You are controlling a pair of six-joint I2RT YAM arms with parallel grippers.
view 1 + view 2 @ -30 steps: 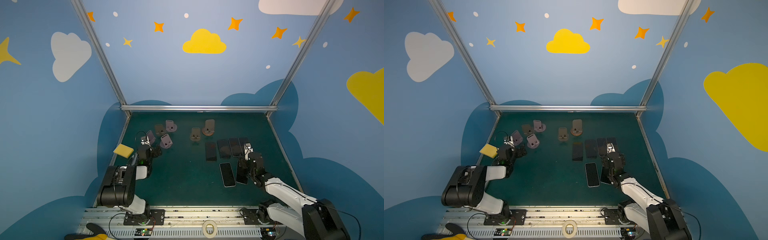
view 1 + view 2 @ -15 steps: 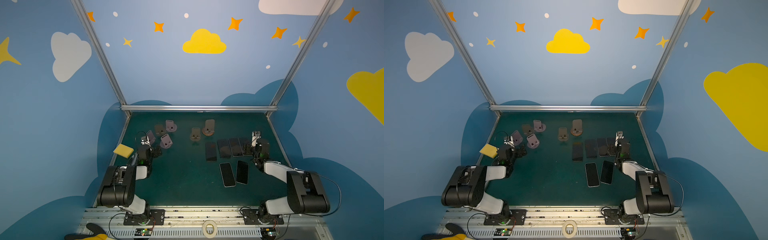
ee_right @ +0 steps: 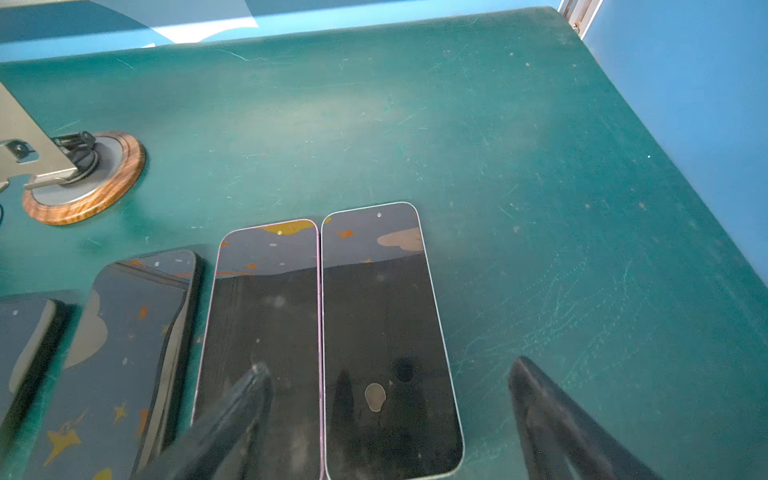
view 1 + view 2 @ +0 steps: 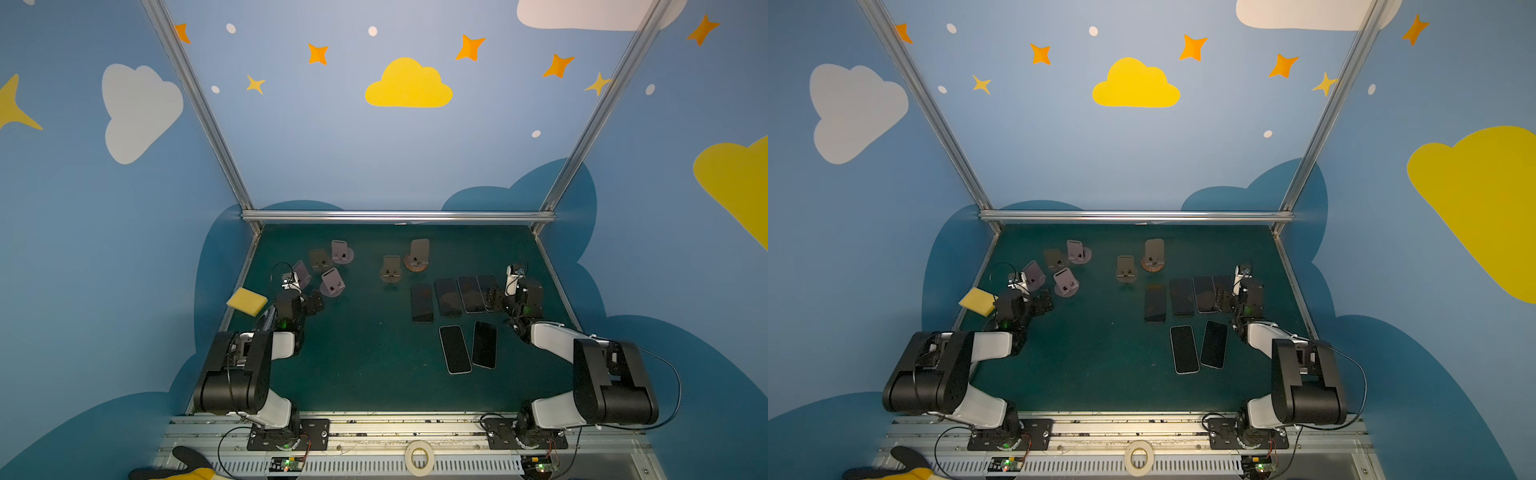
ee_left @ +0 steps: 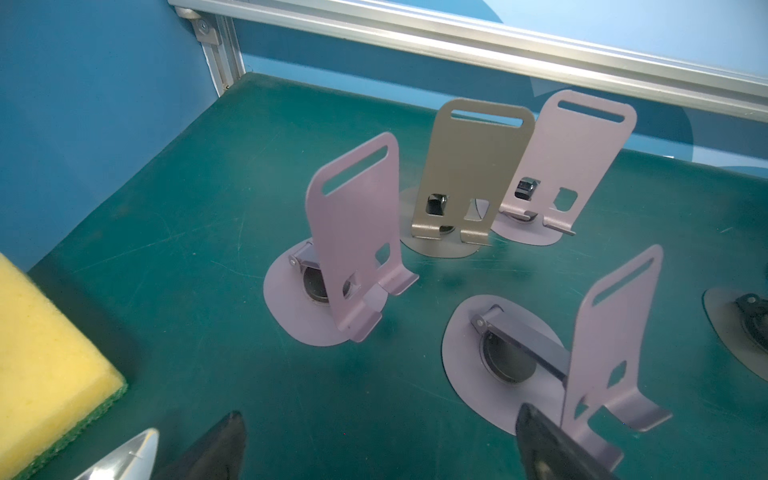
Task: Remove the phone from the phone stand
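While six phones (image 4: 455,348) are lying flat on the tabletop (image 4: 365,353), off the empty stands (image 5: 357,232), both tools, left (image 5: 374,444) & right (image 3: 386,419), are hovering w/ jaws spread, gripping nothing.

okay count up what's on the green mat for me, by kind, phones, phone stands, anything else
phones: 6, all lying flat
phone stands: 6, all empty
yellow sponge: 1, at the mat's left edge
Total: 13

Yellow sponge (image 4: 246,301) (left edge)
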